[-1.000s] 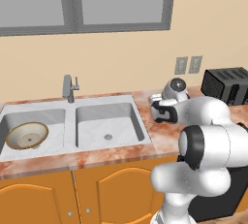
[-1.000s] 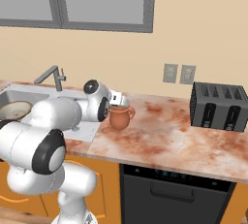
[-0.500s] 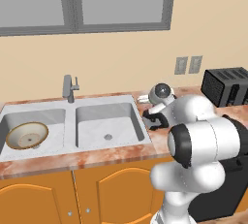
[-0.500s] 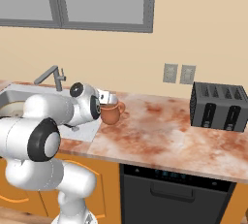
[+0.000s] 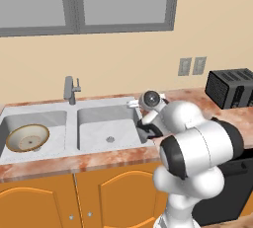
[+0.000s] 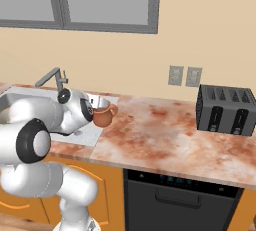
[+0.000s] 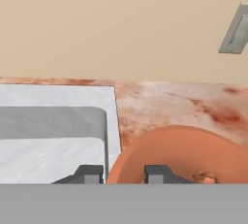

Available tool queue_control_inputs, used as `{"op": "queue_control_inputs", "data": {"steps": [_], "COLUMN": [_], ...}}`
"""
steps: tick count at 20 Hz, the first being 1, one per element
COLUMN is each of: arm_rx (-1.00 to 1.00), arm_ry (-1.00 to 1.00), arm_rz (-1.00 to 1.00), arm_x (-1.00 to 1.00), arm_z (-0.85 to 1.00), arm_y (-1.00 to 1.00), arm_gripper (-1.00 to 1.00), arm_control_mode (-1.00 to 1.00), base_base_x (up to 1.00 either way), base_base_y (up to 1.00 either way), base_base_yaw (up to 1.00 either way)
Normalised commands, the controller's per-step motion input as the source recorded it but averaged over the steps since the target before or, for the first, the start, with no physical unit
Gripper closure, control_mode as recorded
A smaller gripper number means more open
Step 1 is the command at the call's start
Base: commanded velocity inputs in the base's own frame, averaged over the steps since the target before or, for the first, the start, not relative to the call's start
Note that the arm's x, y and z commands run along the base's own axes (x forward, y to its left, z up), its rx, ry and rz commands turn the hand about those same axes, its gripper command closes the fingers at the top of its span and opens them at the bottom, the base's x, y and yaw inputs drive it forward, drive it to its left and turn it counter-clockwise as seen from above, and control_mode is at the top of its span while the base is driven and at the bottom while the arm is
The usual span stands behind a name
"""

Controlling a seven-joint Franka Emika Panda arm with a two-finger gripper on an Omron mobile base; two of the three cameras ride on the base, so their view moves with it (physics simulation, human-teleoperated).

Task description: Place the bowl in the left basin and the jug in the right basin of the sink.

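Observation:
The terracotta jug (image 6: pixel 104 117) hangs at the right rim of the sink (image 5: pixel 54 104), held by its rim. My gripper (image 7: pixel 123 173) is shut on the jug (image 7: pixel 184 156), with one finger inside its wall and one outside. From the left base camera, the gripper (image 5: pixel 147 128) sits at the right edge of the right basin (image 5: pixel 101 126), whose round drain (image 5: pixel 110 139) shows. The cream bowl (image 5: pixel 27 138) with its tan rim lies in the left basin (image 5: pixel 34 123). In the hand view the right basin (image 7: pixel 48 140) is to the left of the jug.
A grey faucet (image 5: pixel 71 90) stands behind the divider between the basins. A black toaster (image 6: pixel 223 109) stands far right on the marbled counter (image 6: pixel 165 130), under two wall outlets (image 6: pixel 184 76). Orange cabinets run below the counter, and a dark dishwasher front sits at the right.
My arm has swung left with the jug in the gripper, from over the counter to the sink's right rim. The bowl has stayed in the left basin.

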Motion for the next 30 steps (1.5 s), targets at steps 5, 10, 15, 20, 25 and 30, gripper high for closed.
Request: {"op": "queue_control_inputs", "data": {"steps": [5,10,15,20,25,30], "arm_rx": [0.01,0.02,0.06,0.08,0.05,0.0], "arm_ry": [0.0,0.0,0.0,0.0,0.0,0.0], "arm_rz": [0.0,0.0,0.0,0.0,0.0,0.0], "arm_x": [0.13,0.27,0.25,0.09,0.0,0.0], "arm_z": [0.06,0.0,0.0,-0.03,-0.22,-0.38], "arm_y": [0.45,0.39,0.4,0.44,0.46,0.31], "arm_gripper": [1.0,1.0,1.0,1.0,1.0,1.0], "arm_control_mode": [-1.0,-1.0,-1.0,-1.0,-1.0,-1.0], "base_base_x": [0.0,0.0,0.0,0.0,0.0,0.0], "base_base_y": [0.0,0.0,0.0,0.0,0.0,0.0], "base_base_yaw": [0.0,0.0,0.0,0.0,0.0,0.0]}}
